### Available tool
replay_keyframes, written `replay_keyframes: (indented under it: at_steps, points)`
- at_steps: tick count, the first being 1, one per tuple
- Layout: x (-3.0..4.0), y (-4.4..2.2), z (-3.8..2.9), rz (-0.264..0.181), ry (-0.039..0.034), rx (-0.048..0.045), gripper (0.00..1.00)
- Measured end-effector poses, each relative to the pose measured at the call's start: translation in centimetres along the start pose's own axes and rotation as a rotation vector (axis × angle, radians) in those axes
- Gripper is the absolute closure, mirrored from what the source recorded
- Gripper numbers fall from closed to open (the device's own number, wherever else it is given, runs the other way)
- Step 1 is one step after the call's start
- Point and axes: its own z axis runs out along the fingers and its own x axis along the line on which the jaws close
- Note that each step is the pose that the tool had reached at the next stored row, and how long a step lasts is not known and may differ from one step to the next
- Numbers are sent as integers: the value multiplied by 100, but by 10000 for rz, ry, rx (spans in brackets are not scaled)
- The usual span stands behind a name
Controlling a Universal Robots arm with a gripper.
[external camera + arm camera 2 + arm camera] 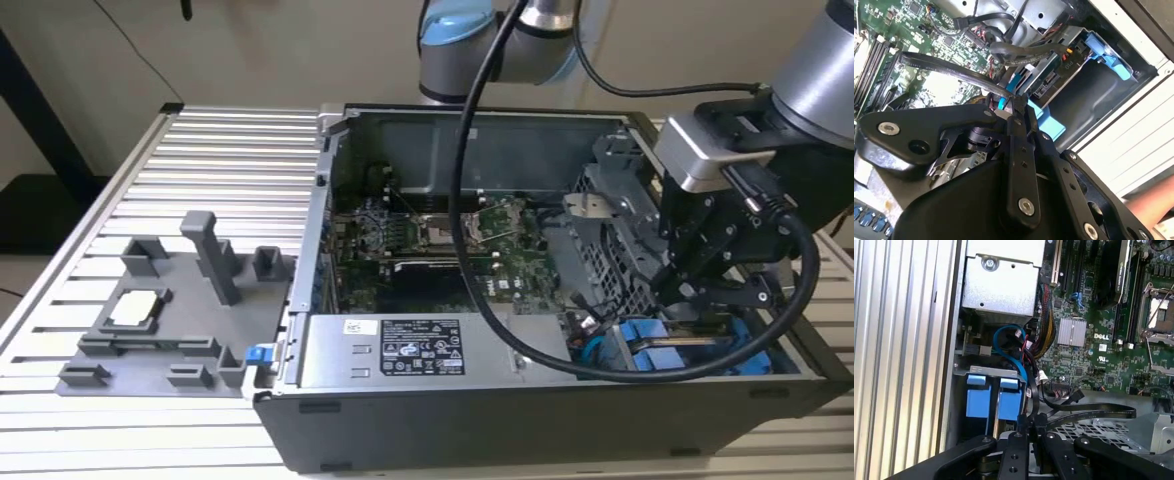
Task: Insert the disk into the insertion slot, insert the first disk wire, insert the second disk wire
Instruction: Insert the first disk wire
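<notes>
We see the black linkage gripper (701, 285) reaching down into the open dark grey computer case (561, 400), which lies on its side on the ribbed aluminium counter (214, 150) so that its inside faces up and the arm can work from above. In the second wrist view the jaws stand narrow, drawn together on what looks like a small black wire connector (1002, 102), held just beside the back edge of the disk. The disk (1046, 82), a flat grey metal drive framed in bright blue plastic with end tabs, already sits in the insertion slot (1089, 97), the dark grey metal bay at the case's front corner, the one nearest the exterior view's right; we judge the first step done, since its blue tabs (989, 395) stand flush in the bay. The black flat wire (1089, 412) arches from the green motherboard (1094, 340) towards the jaws, slack enough to reach the drive. The grey plastic fixture tray (160, 320) lies well apart, near the counter's opposite edge.
</notes>
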Motion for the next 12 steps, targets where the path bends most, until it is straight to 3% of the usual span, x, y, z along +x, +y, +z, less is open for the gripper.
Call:
replay_keyframes:
  at_steps: [7,12]
  points:
    - [54,-74,25,7,-1,-4,84]
    - [109,-79,47,97,-2,-1,84]
